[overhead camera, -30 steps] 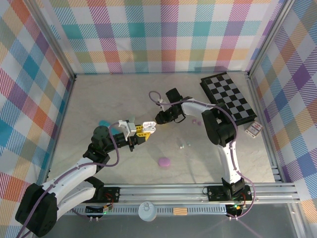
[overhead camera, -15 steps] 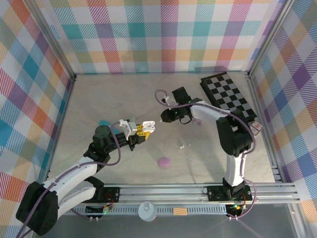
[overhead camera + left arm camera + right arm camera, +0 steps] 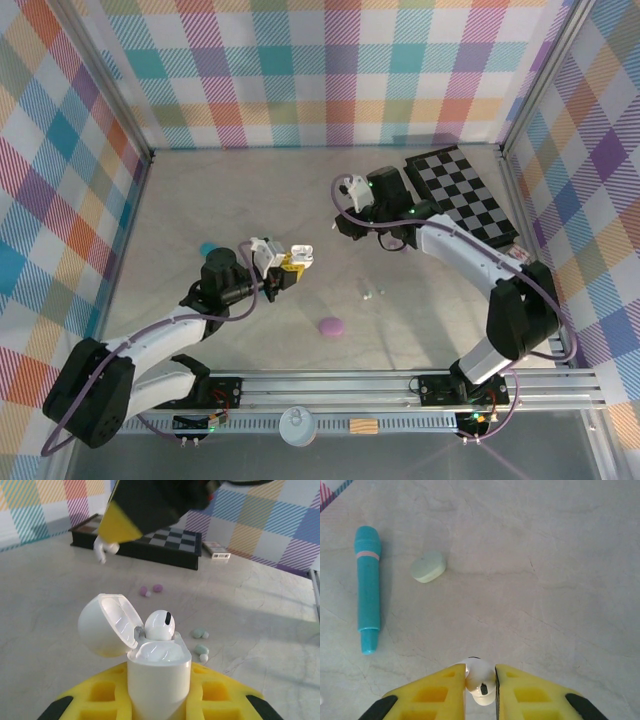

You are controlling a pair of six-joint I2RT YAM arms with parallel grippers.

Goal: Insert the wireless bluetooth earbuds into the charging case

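Note:
My left gripper [image 3: 288,263] [image 3: 159,692] is shut on the white charging case [image 3: 159,670] [image 3: 298,253], held upright with its lid tipped open to the left. One white earbud [image 3: 161,625] sits in the case's far socket. My right gripper [image 3: 345,226] [image 3: 480,682] is shut on a second white earbud [image 3: 481,679], pinched between its yellow fingers [image 3: 440,692]. In the left wrist view this earbud [image 3: 103,546] hangs below a right finger, above and beyond the case, apart from it. Loose mint earbuds [image 3: 201,641] [image 3: 368,293] and purple earbuds [image 3: 150,589] lie on the table.
A teal cylinder [image 3: 368,587] [image 3: 207,248] and a pale mint case [image 3: 428,566] lie on the marble table to the left. A purple case [image 3: 331,326] rests near the front. A chessboard [image 3: 465,195] [image 3: 150,542] and a small card box [image 3: 217,555] sit at the back right.
My right gripper has drawn back from the open case, up and to the right, still holding its earbud. My left gripper with the case has shifted only slightly.

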